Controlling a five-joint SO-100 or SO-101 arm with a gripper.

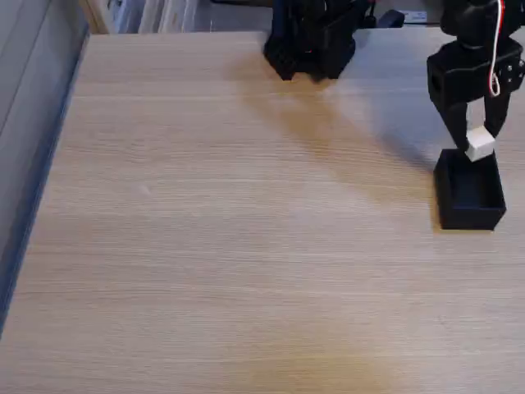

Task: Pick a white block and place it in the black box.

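The white block is a small cube held between the black fingers of my gripper at the right of the fixed view. The gripper is shut on it and points down. Directly below stands the black box, open at the top, on the wooden table near the right edge. The cube hangs just above the box's far rim, over its opening. The box's inside looks dark and I cannot tell whether anything lies in it.
The arm's black base stands at the back middle of the wooden table. A white cable runs down the arm. The table's left edge drops off beside a grey wall.
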